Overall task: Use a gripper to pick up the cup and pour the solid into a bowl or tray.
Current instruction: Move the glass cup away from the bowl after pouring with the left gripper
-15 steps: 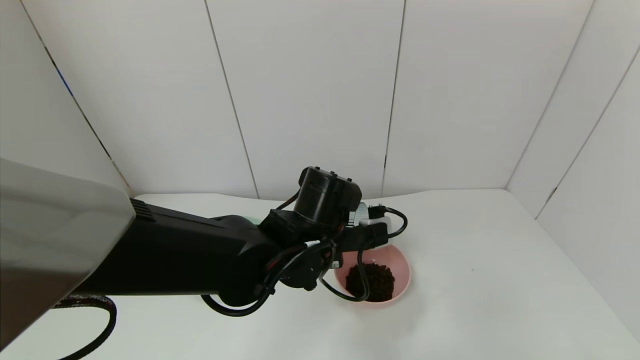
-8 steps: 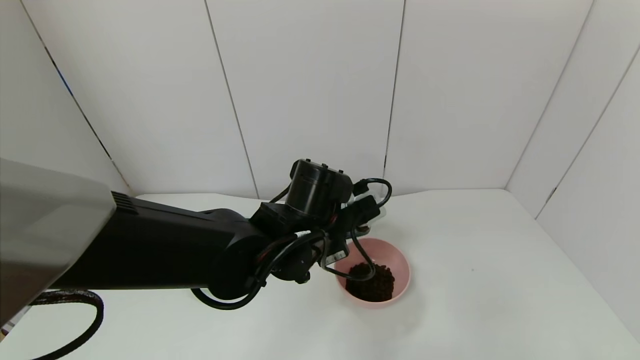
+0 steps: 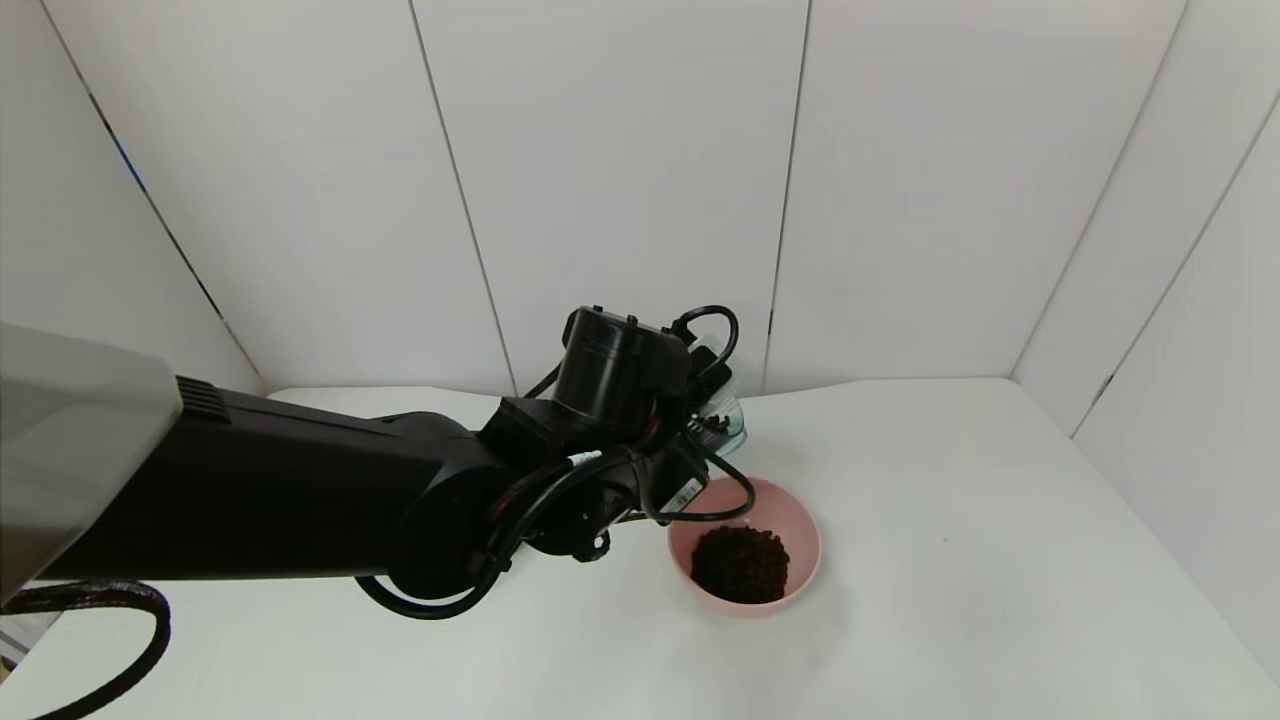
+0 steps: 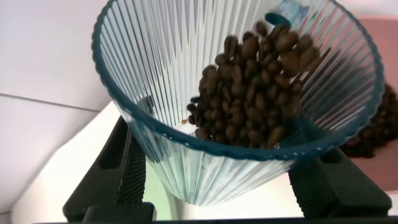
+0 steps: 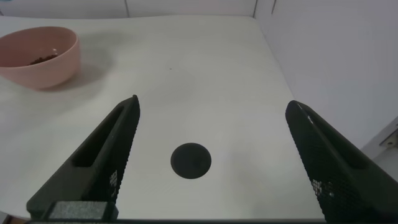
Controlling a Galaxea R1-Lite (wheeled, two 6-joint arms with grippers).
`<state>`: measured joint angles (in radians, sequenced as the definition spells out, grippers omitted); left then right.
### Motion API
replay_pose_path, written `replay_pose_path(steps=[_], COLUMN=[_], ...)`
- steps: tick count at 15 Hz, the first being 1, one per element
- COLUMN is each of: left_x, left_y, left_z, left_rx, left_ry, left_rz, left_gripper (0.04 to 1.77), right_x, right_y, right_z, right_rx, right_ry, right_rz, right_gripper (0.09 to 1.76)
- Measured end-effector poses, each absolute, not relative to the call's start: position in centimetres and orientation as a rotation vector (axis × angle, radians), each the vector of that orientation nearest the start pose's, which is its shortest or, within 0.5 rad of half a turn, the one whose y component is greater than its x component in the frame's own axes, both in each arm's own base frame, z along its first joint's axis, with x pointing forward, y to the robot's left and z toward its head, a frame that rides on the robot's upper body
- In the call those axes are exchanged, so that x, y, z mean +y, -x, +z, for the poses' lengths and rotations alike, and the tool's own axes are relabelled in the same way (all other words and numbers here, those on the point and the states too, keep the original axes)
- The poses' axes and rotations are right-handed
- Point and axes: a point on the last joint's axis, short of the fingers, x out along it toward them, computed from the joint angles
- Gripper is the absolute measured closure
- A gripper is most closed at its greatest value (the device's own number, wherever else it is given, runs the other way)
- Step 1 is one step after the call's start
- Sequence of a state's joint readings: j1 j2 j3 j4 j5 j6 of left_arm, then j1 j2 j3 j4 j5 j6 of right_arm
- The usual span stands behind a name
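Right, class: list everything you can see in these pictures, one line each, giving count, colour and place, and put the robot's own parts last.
cup: one, clear blue-grey, ribbed, held tilted above the table behind the bowl.
beans in the cup: many, dark brown, gathered against one side of the cup.
bowl: one, pale pink, on the table centre.
beans in the bowl: a dark brown heap.
table: one, white, walled by white panels.
round mark: one, black, on the table below the right claw.
left claw: one, black, shut on the cup.
right claw: one, black, open, above the table to the right of the bowl.
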<state>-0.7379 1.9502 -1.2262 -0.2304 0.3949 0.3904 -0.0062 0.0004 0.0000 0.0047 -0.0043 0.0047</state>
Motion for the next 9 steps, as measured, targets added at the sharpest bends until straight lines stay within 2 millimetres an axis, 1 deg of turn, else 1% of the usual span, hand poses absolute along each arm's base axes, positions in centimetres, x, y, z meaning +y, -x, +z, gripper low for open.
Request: replay_pose_path(steps=[3,6,9], left_x=[-24.2,-23.5,-22.8], left_y=[-28.6,-28.8,-28.9], left_z=[16.7,16.8,16.2], left_rx=[0.381,0.312,0.268], left_ry=[-0.544,-0.480,-0.444], left_rz=[-0.467,-0.441,-0.423], left_gripper=[0.52,0.52,0.52], right_x=[0.0,0.0,0.0], right_y=[2.3,2.3,2.3], right_z=[7.5,7.5,7.5], right_rx=[0.005,0.005,0.005], right_ry=[-0.005,-0.005,-0.004], right_rz=[-0.011,-0.011,-0.010], right_gripper=[0.14,0.14,0.14])
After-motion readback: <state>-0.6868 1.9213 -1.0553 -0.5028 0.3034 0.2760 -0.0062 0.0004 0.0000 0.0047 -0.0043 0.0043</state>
